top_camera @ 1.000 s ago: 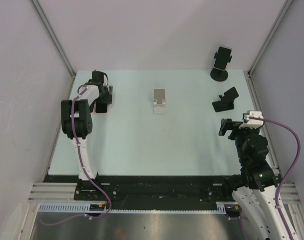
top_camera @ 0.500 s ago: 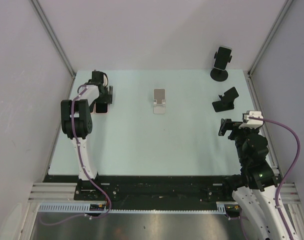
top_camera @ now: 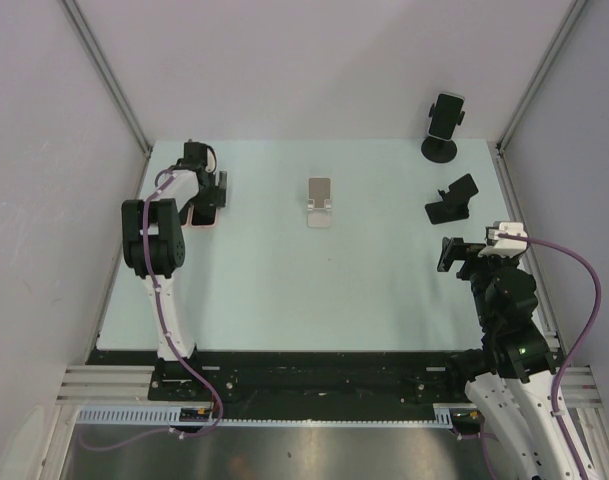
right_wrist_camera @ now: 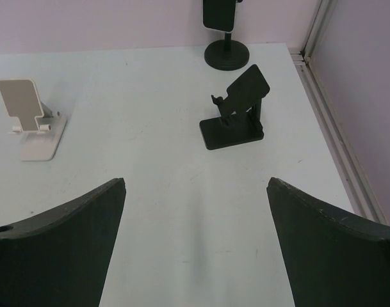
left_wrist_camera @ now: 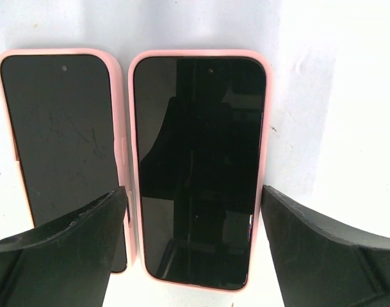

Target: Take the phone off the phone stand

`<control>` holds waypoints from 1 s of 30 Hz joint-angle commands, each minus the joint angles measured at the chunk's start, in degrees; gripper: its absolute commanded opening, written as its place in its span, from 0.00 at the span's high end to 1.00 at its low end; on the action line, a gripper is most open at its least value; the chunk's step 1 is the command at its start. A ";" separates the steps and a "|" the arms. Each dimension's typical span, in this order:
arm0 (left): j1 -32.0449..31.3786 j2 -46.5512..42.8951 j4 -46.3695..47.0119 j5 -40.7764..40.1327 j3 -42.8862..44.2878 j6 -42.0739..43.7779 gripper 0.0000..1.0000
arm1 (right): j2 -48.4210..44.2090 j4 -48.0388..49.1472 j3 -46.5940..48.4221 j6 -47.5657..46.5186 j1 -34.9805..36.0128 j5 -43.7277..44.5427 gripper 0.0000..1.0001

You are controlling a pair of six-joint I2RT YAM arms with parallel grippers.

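Observation:
Two phones in pink cases lie flat, side by side, at the table's far left. My left gripper (left_wrist_camera: 193,192) is open and straddles the right-hand phone (left_wrist_camera: 198,160) without touching its sides, while its left finger (left_wrist_camera: 66,243) overlaps the other phone (left_wrist_camera: 57,128). From above, this gripper (top_camera: 206,192) hovers over the pink phones (top_camera: 202,222). A dark phone (top_camera: 446,113) still sits clamped on a black round-base stand (right_wrist_camera: 226,54) at the back right. My right gripper (right_wrist_camera: 196,182) is open and empty, well short of that phone (right_wrist_camera: 220,14).
An empty white folding stand (top_camera: 320,203) sits mid-table, also showing in the right wrist view (right_wrist_camera: 29,121). An empty black stand (top_camera: 452,200) lies just ahead of the right gripper (top_camera: 454,253). Walls and an aluminium rail (right_wrist_camera: 329,128) border the table.
The left gripper's jaws have spread wider around the pink phone on the table. Neither arm has shifted otherwise.

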 commanded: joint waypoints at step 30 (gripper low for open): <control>0.52 -3.26 0.48 -5.27 -1.04 -8.32 0.07 | -1.44 2.20 -0.11 -0.06 0.64 -0.36 0.02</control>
